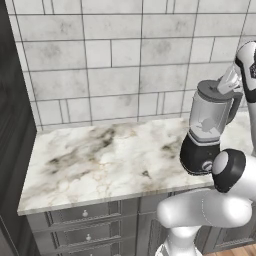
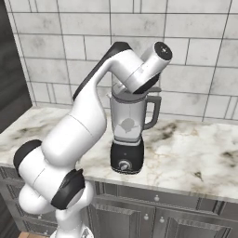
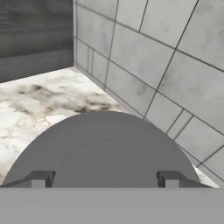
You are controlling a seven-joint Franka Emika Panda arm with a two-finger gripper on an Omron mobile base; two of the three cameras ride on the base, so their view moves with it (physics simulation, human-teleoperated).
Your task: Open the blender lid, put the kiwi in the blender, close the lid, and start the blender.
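Observation:
The blender (image 1: 198,155) (image 2: 125,160) stands on the marble counter, a black base with a front knob under a clear jar (image 2: 126,118) with a side handle. The dark grey blender lid (image 1: 209,90) (image 3: 105,140) lies at the jar's top. My gripper (image 1: 227,82) (image 3: 105,179) comes down on it from above. In the hand view its fingertips (image 3: 41,178) stand wide apart, one on each side of the lid's raised centre, and appear to clasp it. In the right base view my hand covers most of the lid. The kiwi is inside the clear jar.
The marble counter (image 1: 100,155) runs left from the blender to a dark tall cabinet (image 1: 12,125). A grey tiled wall (image 1: 125,60) rises close behind the blender. Grey drawers (image 1: 85,215) sit under the counter's front edge.

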